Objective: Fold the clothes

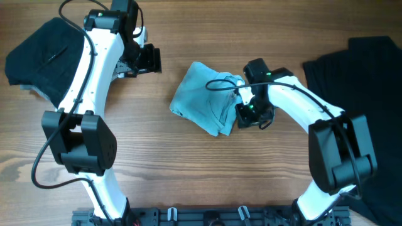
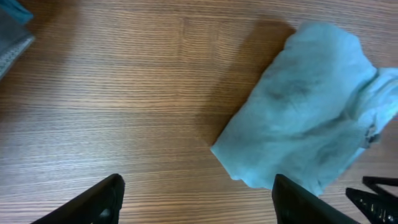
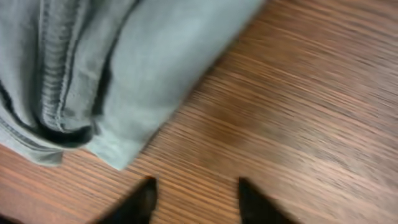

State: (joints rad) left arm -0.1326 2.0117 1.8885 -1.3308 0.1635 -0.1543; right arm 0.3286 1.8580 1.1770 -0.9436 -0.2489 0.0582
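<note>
Pale blue shirt (image 1: 204,97) lies at the middle of the wooden table (image 1: 188,176), gathered into a compact packet of several layers with slightly uneven edges. It is judged folded, or very nearly so.

Left gripper (image 1: 151,59) stands well to the left of the shirt, jaws wide apart over bare wood, nothing held.

Right gripper (image 1: 242,118) sits just beside the shirt's right edge, jaws moderately parted over bare wood, nothing between them. Its wrist view shows the hem clear of the fingers (image 3: 144,199).

A black garment (image 1: 38,53) far left of the shirt, partly under the left arm, lies folded on a stack of clothes. A black pile (image 1: 370,69) lies far right of the shirt; its condition cannot be told.

Assessment: two items apparently done, the far right pile uncertain.
</note>
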